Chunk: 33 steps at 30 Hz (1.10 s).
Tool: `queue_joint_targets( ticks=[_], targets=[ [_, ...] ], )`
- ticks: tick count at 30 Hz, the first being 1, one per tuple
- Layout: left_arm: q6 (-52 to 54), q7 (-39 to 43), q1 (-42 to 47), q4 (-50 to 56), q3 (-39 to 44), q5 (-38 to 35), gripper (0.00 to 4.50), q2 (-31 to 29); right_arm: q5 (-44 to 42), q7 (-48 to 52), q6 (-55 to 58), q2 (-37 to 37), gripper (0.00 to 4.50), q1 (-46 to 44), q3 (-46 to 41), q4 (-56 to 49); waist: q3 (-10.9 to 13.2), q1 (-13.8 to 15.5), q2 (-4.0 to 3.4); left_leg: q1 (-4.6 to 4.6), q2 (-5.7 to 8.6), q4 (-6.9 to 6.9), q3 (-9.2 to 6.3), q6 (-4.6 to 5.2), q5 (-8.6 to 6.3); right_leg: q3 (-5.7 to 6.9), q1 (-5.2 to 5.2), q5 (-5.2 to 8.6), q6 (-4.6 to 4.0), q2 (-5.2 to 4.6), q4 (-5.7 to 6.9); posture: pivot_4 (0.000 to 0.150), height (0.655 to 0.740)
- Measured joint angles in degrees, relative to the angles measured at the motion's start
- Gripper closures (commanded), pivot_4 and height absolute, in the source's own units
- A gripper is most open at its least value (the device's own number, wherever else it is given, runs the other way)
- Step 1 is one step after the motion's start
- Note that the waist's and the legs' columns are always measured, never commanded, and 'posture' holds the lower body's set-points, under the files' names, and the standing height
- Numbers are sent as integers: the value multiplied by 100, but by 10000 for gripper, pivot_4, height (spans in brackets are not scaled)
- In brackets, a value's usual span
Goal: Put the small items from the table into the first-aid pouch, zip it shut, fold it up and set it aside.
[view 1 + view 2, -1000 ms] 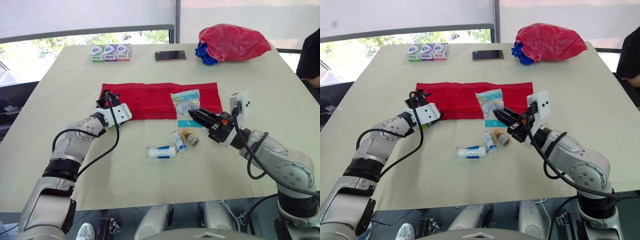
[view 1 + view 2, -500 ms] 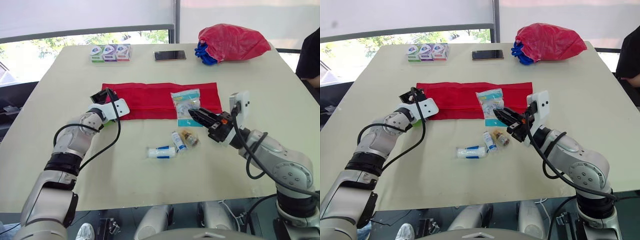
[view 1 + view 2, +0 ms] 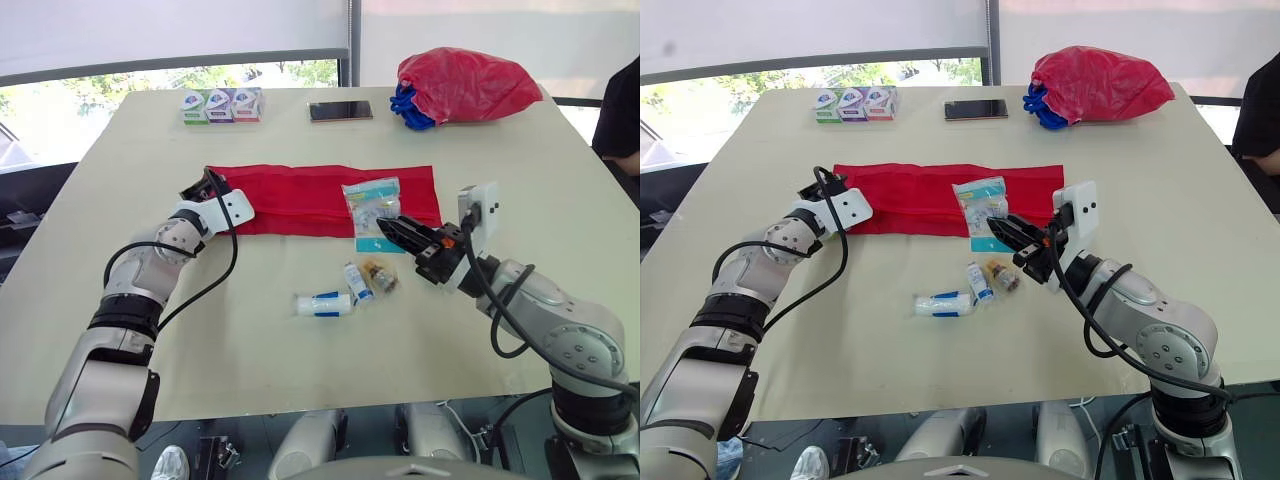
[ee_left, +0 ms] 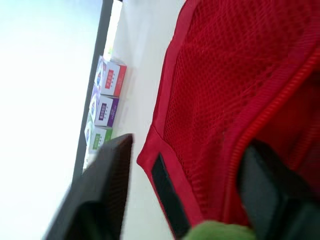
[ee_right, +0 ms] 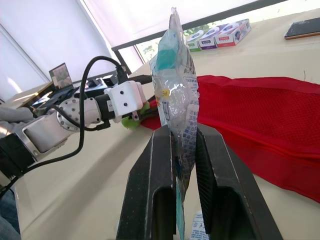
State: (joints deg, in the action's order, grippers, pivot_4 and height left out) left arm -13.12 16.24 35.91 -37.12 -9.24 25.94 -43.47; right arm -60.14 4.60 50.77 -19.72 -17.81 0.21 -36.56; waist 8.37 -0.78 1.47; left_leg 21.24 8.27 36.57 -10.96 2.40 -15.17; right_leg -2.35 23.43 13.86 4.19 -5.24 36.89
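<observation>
The red mesh first-aid pouch (image 3: 300, 195) lies flat and unfolded across the middle of the table. My left gripper (image 3: 207, 188) is at its left end, open, with one finger (image 4: 102, 192) off the cloth and the other finger (image 4: 272, 197) over it, so the pouch corner (image 4: 210, 115) lies between them. My right gripper (image 3: 397, 231) is shut on a clear packet (image 3: 371, 204) and holds it upright by its lower edge over the pouch's front right part. A white-and-blue roll (image 3: 322, 304), a small bottle (image 3: 357, 281) and a small brown item (image 3: 381, 275) lie on the table in front of the pouch.
At the table's far side are three small boxes (image 3: 221, 105), a phone (image 3: 340, 110) and a red bag (image 3: 463, 84) with something blue (image 3: 407, 109) beside it. A person's dark sleeve (image 3: 621, 105) shows at the right edge.
My left gripper has moved from the pouch's front left edge back along its left end to the far corner. The right gripper and packet have hardly moved.
</observation>
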Motion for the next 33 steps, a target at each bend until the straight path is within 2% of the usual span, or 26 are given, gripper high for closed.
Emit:
queue_joint_targets(
  ticks=[2,4,13,17,27,33],
  targets=[
    [-23,35,-78,26,7,-89,36676,-2,11,-1,0,5,44568,2,0,0,0,-2,0,1,0,0,0,0,0,1,1,0,0,0,0,1500,7400],
    [-38,102,-181,82,31,-157,44275,-17,26,0,-1,15,44568,2,1,0,0,-3,0,0,0,0,1,0,0,0,1,0,0,0,1,1500,7400],
    [83,707,-537,760,206,-607,44275,-38,84,46,-1,51,44568,2,7,0,0,4,0,3,0,6,1,0,0,1,1,0,0,0,1,1500,7400],
    [436,1209,-755,1433,179,-864,44275,221,115,66,-1,78,44568,2,18,0,0,11,0,5,1,11,0,0,0,2,0,0,0,-1,3,1500,7400],
    [2283,2233,-1167,3202,-178,-1368,44275,1228,220,106,-1,96,44568,42,48,0,-1,13,0,7,1,21,1,1,0,1,-1,0,0,1,4,1500,7400],
    [3087,2661,-1068,3665,-339,-1520,44275,1409,129,-180,303,52,44568,138,-8,204,-3,22,-1,7,0,25,1,1,0,0,-1,0,-1,3,7,1500,7400]
  ],
)
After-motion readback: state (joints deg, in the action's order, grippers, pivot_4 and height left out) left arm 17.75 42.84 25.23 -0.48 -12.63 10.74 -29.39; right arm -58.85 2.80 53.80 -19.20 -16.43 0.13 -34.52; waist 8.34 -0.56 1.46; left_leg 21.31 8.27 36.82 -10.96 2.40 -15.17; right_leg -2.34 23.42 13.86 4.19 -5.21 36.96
